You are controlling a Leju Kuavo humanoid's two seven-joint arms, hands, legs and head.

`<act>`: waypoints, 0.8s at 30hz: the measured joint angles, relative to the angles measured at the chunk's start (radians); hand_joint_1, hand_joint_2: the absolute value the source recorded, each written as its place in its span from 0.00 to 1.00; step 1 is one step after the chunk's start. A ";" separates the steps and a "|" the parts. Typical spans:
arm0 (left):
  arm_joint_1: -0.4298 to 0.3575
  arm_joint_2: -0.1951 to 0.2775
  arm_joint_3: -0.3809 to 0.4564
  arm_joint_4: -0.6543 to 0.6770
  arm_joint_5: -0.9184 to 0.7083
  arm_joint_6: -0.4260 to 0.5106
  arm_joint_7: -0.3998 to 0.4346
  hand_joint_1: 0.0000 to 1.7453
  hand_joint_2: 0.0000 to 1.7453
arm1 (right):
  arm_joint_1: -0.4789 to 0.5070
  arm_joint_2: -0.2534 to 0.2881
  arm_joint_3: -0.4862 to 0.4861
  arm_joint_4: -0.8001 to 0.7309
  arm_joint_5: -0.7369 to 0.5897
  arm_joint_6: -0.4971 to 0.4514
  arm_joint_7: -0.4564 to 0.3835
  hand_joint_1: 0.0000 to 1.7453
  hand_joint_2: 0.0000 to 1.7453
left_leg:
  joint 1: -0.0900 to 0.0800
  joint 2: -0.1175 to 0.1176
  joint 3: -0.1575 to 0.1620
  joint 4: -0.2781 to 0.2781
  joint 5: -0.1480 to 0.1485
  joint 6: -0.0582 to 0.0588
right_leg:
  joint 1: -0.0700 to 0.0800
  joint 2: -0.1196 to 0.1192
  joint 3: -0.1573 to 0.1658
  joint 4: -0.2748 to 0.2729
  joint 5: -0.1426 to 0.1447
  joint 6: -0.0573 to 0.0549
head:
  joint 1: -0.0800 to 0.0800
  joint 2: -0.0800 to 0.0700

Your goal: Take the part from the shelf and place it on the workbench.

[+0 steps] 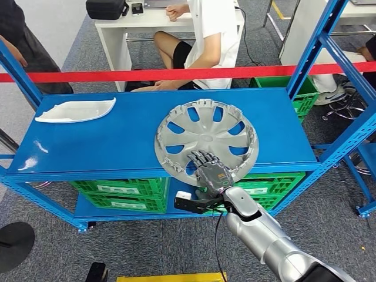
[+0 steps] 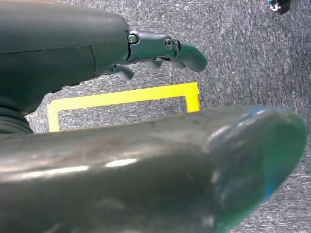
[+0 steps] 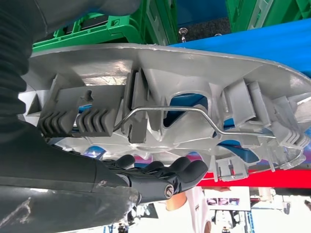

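Lies inner face up on the blue shelf [image 1: 111,141], the silver wheel cover [image 1: 207,139], with its near rim jutting over the shelf's front edge, probably so that a hand can get at both faces. Reaches in from below on the right, the right hand [image 1: 210,171]: fingers [image 1: 201,158] spread flat across the upper face near that overhanging rim, thumb low in front of the shelf edge. Cannot tell whether the thumb already presses the underside, so cannot say if the rim is clamped or merely touched. Shows up close in the right wrist view: the cover's ribbed clips and wire ring, dark fingers laid against it. Hangs over grey carpet and a yellow floor marking [image 2: 121,97], the left hand [image 2: 161,48], fingers extended, holding nothing. Sits well apart on the shelf's far left, a white curved part [image 1: 75,110]. Stand below, green crates [image 1: 124,194]. Sits beyond the red tape [image 1: 133,76], a person [image 1: 208,41].
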State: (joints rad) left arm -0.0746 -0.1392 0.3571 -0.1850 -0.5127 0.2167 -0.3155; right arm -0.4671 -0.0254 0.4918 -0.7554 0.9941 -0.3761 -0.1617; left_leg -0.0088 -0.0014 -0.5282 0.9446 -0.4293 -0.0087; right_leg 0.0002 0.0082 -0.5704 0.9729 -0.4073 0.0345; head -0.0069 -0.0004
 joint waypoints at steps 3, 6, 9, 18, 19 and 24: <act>0.000 0.000 0.000 0.000 0.000 0.000 0.000 0.00 0.00 | -0.001 0.000 0.000 0.002 0.000 0.000 0.000 0.00 1.00 | 0.000 0.000 0.000 0.000 0.000 0.000 | 0.000 0.000 0.000 0.000 0.000 0.000 | 0.000 0.000; 0.000 0.000 0.000 0.000 -0.001 0.000 0.000 0.00 0.00 | -0.001 0.001 -0.001 0.002 0.000 0.000 0.001 0.00 1.00 | 0.000 0.000 0.000 0.000 0.000 0.000 | 0.000 0.000 0.000 0.000 0.000 0.000 | 0.000 0.000; 0.000 0.000 0.000 0.000 -0.005 0.000 0.000 0.00 0.00 | -0.002 0.001 -0.008 0.002 -0.004 0.003 0.005 0.00 1.00 | 0.000 0.000 0.000 0.000 0.000 0.000 | 0.000 0.000 0.000 0.000 0.000 0.000 | 0.000 0.000; -0.004 -0.001 -0.001 0.000 -0.023 -0.003 0.002 0.00 0.00 | -0.022 -0.001 -0.059 0.041 -0.009 0.004 0.008 1.00 1.00 | 0.000 0.000 0.000 0.000 0.000 0.000 | 0.000 0.000 0.000 0.000 0.000 0.000 | 0.000 0.000; -0.004 -0.001 -0.001 0.000 -0.024 -0.003 0.002 0.00 0.00 | -0.023 -0.002 -0.063 0.047 -0.004 0.001 0.007 1.00 1.00 | 0.000 0.000 0.000 0.000 0.000 0.000 | 0.000 0.000 -0.001 0.000 0.000 0.000 | 0.000 0.000; -0.003 0.000 -0.001 0.000 -0.030 -0.003 0.002 0.00 0.00 | -0.021 -0.010 -0.073 0.061 0.010 -0.005 0.002 1.00 1.00 | 0.000 0.000 -0.001 0.000 0.000 0.000 | 0.000 0.000 -0.001 0.000 0.000 0.000 | 0.000 0.000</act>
State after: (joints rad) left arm -0.0775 -0.1395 0.3563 -0.1850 -0.5429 0.2132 -0.3132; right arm -0.4883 -0.0349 0.4190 -0.6949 1.0043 -0.3809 -0.1598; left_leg -0.0088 -0.0014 -0.5287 0.9446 -0.4293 -0.0087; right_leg 0.0001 0.0082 -0.5712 0.9728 -0.4073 0.0345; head -0.0068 -0.0004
